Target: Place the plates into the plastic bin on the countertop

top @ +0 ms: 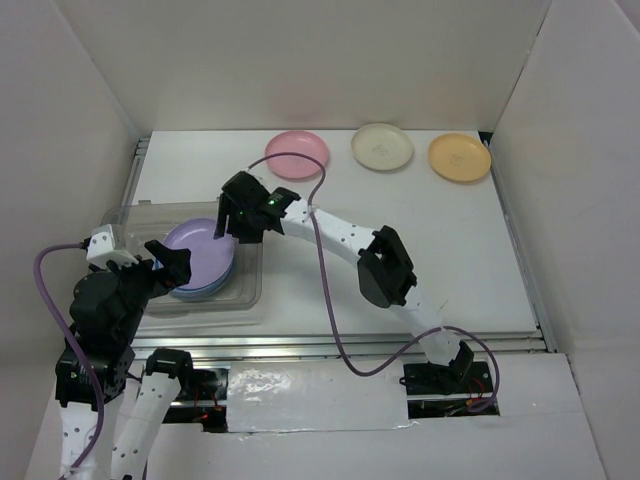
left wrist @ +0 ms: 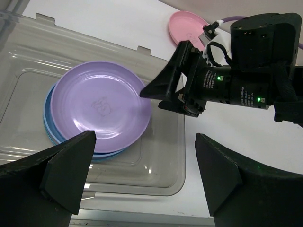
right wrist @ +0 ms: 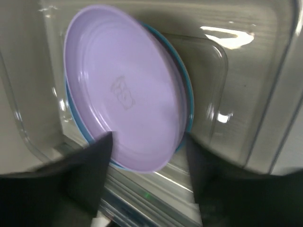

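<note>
The clear plastic bin (top: 252, 296) stands at the left of the white countertop (top: 420, 250). In it a purple plate (top: 198, 250) lies on top of a blue plate (top: 196, 293); anything below them is hidden. My right gripper (top: 232, 228) is open just above the purple plate's far right edge, holding nothing; its wrist view shows the purple plate (right wrist: 123, 90), the blue rim (right wrist: 190, 97) and the bin wall (right wrist: 241, 94). My left gripper (left wrist: 145, 142) is open and empty over the bin. The strawberry plate is out of view.
A pink plate (top: 297, 154), a cream plate (top: 382, 146) and an orange plate (top: 460, 157) lie in a row along the far edge. White panels wall the sides and back. A metal rail runs along the near edge.
</note>
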Available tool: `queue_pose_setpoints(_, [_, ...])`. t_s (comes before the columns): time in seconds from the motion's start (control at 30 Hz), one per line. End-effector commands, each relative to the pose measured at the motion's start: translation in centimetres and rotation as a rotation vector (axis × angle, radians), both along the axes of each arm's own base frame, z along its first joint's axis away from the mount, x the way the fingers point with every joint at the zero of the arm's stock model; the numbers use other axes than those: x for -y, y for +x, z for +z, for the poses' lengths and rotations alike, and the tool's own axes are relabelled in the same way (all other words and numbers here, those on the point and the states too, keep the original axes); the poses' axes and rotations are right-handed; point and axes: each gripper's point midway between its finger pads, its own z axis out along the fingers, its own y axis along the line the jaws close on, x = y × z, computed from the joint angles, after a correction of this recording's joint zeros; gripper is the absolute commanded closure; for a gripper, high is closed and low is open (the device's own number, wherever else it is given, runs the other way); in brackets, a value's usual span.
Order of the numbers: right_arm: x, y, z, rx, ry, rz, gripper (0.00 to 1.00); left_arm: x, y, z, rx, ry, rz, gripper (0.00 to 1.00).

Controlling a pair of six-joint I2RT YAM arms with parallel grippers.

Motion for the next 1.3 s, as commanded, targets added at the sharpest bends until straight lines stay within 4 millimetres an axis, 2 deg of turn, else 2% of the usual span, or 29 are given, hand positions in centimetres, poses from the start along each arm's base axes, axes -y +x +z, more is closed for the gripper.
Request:
queue_pose_setpoints(0.0, [-2.9, -0.8, 5.0, 0.083, 0.139, 0.057, 0.23, -0.1, 0.4, 1.4, 0.063, 0.001, 0.007, 0.01])
queue_pose_setpoints(0.03, [-3.1, -1.1, 6.1, 0.105, 0.167, 0.072, 0.0, -0.1, 0.4, 1.4, 0.061, 0.002, 0.005, 0.01])
queue_pose_setpoints(0.07, [-3.2, -1.5, 7.0, 0.112, 0.192, 0.088, 0.0, -0.1, 0.4, 1.4, 0.061, 0.002, 0.007, 0.01])
queue_pose_setpoints(0.1, [-3.1, -1.9, 9.1, 0.135, 0.221, 0.089, 0.0, -0.1, 0.4, 1.4, 0.06, 0.002, 0.005, 0.01])
queue_pose_setpoints(0.17, [-2.1, -1.9, 10.9, 0.179, 0.213, 0.069, 0.0, -0.2, 0.3, 1.5, 0.064, 0.002, 0.01, 0.01])
queue_pose_setpoints(0.2, [-0.9, -2.5, 14.4, 0.219, 0.244, 0.074, 0.0, -0.3, 0.2, 1.5, 0.067, 0.001, 0.015, 0.01])
queue_pose_setpoints(0.27, [1.9, -1.8, 14.8, 0.264, 0.193, -0.004, 0.0, -0.3, 0.2, 1.5, 0.066, 0.001, 0.016, 0.01])
queue_pose_setpoints(0.33, [5.9, -2.1, 17.1, 0.301, 0.202, -0.052, 0.0, -0.2, 0.3, 1.4, 0.061, -0.001, 0.012, 0.01])
queue_pose_setpoints(0.43, [12.7, -2.4, 17.8, 0.34, 0.139, -0.166, 0.0, -0.1, 1.0, 0.9, 0.028, 0.005, 0.007, 0.01])
queue_pose_setpoints(0.47, [14.5, -2.6, 17.6, 0.349, 0.112, -0.2, 0.0, 0.4, 1.6, 0.6, 0.0, 0.002, -0.019, 0.01])
queue_pose_setpoints(0.5, [18.1, -3.4, 17.0, 0.364, 0.066, -0.26, 0.0, 0.7, 2.0, 0.5, -0.017, 0.01, -0.036, 0.01])
queue_pose_setpoints(0.57, [22.1, -3.7, 16.2, 0.368, 0.029, -0.327, 0.0, 1.3, 3.3, 0.2, -0.077, 0.009, -0.068, 0.01])
queue_pose_setpoints(0.6, [24.9, -5.0, 15.7, 0.372, 0.023, -0.353, 0.0, 2.7, 3.9, 0.0, -0.104, -0.015, -0.138, 0.01])
queue_pose_setpoints(0.63, [26.4, -5.5, 15.5, 0.377, 0.023, -0.376, 0.0, 3.3, 4.6, 1.2, -0.094, -0.027, -0.171, 0.01])
queue_pose_setpoints(0.67, [28.8, -6.5, 16.9, 0.401, 0.064, -0.418, 0.0, 4.2, 6.5, 0.1, -0.168, -0.048, -0.205, 0.01])
queue_pose_setpoints(0.7, [30.3, -7.2, 14.7, 0.383, 0.03, -0.429, 0.0, 5.4, 7.4, 0.3, -0.19, -0.073, -0.265, 0.01])
queue_pose_setpoints(0.73, [31.2, -7.9, 14.7, 0.388, 0.043, -0.429, 0.0, 5.9, 8.7, 1.9, -0.164, -0.081, -0.285, 0.01])
queue_pose_setpoints(0.77, [32.9, -9.1, 14.9, 0.402, 0.068, -0.444, 0.0, 6.3, 11.1, 0.6, -0.228, -0.106, -0.29, 0.01])
queue_pose_setpoints(0.8, [33.3, -10.0, 14.8, 0.402, 0.087, -0.426, 0.0, 7.0, 12.4, 0.7, -0.228, -0.12, -0.32, 0.01])
queue_pose_setpoints(0.87, [34.4, -11.8, 15.1, 0.431, 0.15, -0.4, 0.0, 7.7, 16.9, 1.3, -0.23, -0.134, -0.333, 0.01])
queue_pose_setpoints(0.9, [33.8, -12.9, 15.2, 0.428, 0.193, -0.332, 0.0, 8.1, 18.8, 3.0, -0.197, -0.141, -0.35, 0.01])
queue_pose_setpoints(0.93, [34.1, -13.9, 16.1, 0.456, 0.235, -0.301, 0.0, 8.7, 21.9, 0.6, -0.261, -0.163, -0.357, 0.01])
queue_pose_setpoints(1.0, [34.0, -14.8, 15.5, 0.448, 0.265, -0.259, 0.0, 9.7, 25.2, -0.2, -0.282, -0.183, -0.395, 0.01])
queue_pose_setpoints(1.03, [33.7, -15.5, 15.5, 0.441, 0.286, -0.224, 0.0, 10.6, 27.1, 1.7, -0.238, -0.191, -0.441, 0.01])
queue_pose_setpoints(1.07, [33.7, -16.0, 15.4, 0.441, 0.3, -0.204, 0.0, 11.0, 29.7, -1.7, -0.305, -0.194, -0.447, 0.01])
queue_pose_setpoints(1.1, [33.6, -16.3, 15.3, 0.437, 0.304, -0.191, 0.0, 11.4, 31.2, -2.5, -0.311, -0.188, -0.452, 0.01])
queue_pose_setpoints(1.13, [33.7, -16.6, 15.2, 0.431, 0.306, -0.182, 0.0, 11.7, 32.9, -1.0, -0.261, -0.174, -0.453, 0.01])
queue_pose_setpoints(1.17, [33.5, -17.2, 14.9, 0.418, 0.314, -0.162, 0.0, 11.9, 34.8, -4.2, -0.311, -0.166, -0.452, 0.01])
queue_pose_setpoints(1.27, [33.0, -18.6, 14.7, 0.41, 0.358, -0.098, 0.0, 12.0, 38.8, -7.6, -0.357, -0.131, -0.388, 0.01])
